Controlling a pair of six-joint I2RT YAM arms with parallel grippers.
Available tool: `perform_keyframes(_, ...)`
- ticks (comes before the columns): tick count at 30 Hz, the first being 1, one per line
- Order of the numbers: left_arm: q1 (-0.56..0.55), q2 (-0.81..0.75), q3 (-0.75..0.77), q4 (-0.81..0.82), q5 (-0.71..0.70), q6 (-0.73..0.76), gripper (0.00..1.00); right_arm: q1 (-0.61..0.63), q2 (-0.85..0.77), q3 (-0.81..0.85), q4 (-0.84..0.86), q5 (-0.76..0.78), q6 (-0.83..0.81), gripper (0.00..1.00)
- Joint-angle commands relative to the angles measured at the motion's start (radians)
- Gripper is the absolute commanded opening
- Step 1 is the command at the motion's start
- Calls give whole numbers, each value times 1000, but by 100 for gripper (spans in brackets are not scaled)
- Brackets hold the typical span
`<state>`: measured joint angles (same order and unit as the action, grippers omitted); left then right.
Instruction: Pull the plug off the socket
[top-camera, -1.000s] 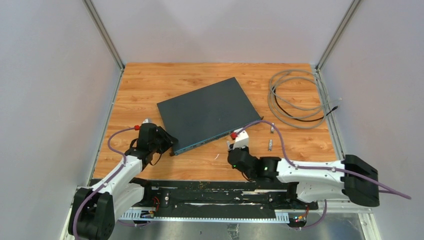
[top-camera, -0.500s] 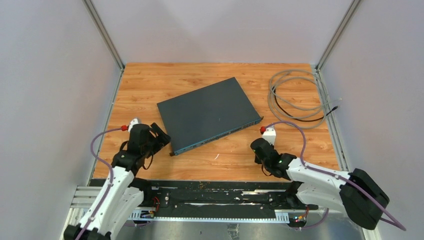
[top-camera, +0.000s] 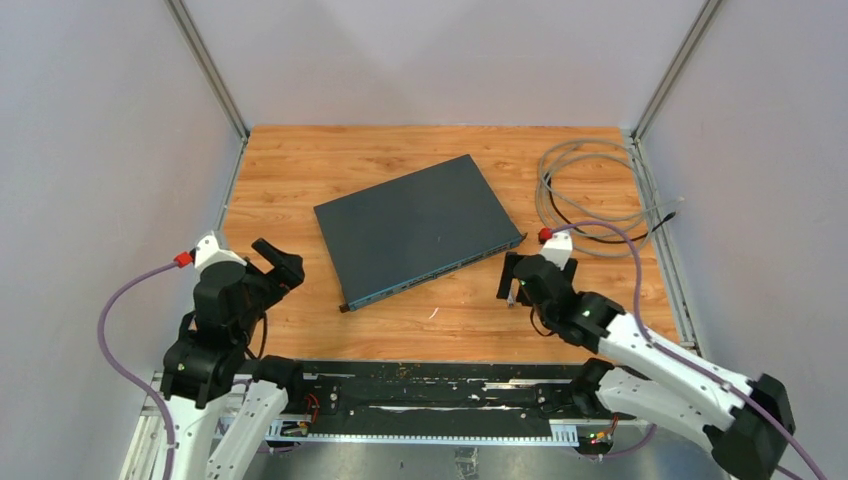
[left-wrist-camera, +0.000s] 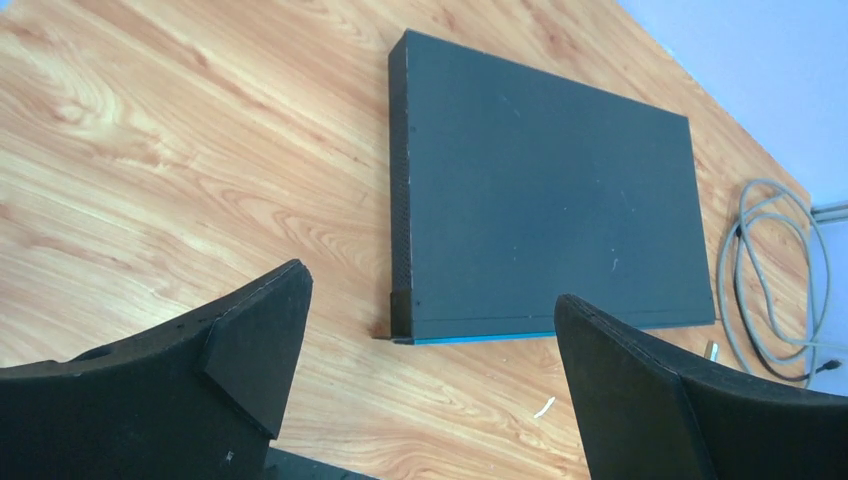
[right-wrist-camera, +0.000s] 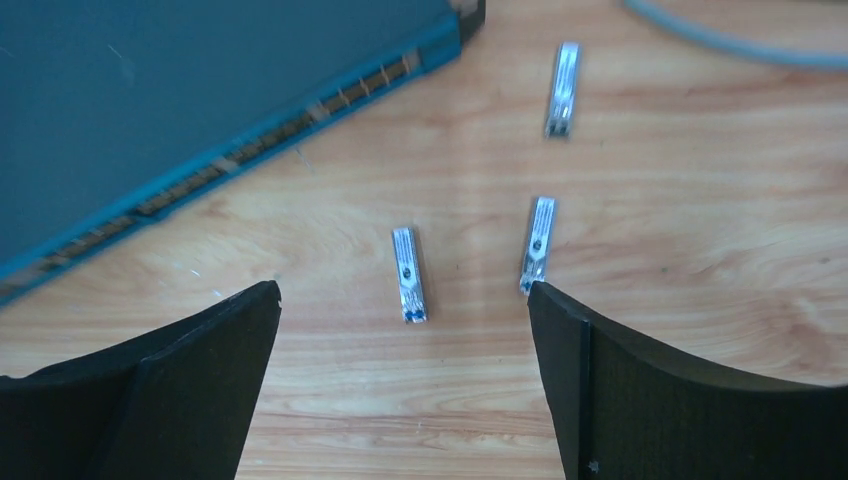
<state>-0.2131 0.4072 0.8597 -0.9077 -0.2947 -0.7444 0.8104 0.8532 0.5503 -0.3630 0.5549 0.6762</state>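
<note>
The dark grey switch (top-camera: 415, 228) lies at an angle in the middle of the table, its blue front edge carrying the row of sockets (right-wrist-camera: 250, 130). Three small silver plugs lie loose on the wood in front of it: one (right-wrist-camera: 409, 273) between my right fingers' line of sight, one (right-wrist-camera: 537, 241) by the right finger, one (right-wrist-camera: 564, 88) farther off. My right gripper (top-camera: 512, 275) (right-wrist-camera: 403, 290) hangs open above them, holding nothing. My left gripper (top-camera: 285, 272) (left-wrist-camera: 430, 290) is open and empty, left of the switch's near corner (left-wrist-camera: 402, 320).
A coil of grey cable (top-camera: 590, 195) (left-wrist-camera: 770, 270) lies at the back right of the table. A small white scrap (left-wrist-camera: 544, 406) sits on the wood near the switch. Metal frame posts and grey walls close in both sides.
Both grippers opened and drew back from the switch, the left toward the left edge, the right toward the right. A third plug now lies on the wood below the right gripper.
</note>
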Motion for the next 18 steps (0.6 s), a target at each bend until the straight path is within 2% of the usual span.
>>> perform_keyframes(1, -5, -19, 96, -121, -31, 83, 100, -11, -130, 146, -238, 163, -67, 100)
perform_keyframes(7, -5, -67, 142, -145, -71, 112, 100, -11, -231, 266, -415, 306, -117, 100)
perform_keyframes(18, -5, -92, 144, -152, -83, 110, 100, -11, -321, 287, -482, 371, -158, 100)
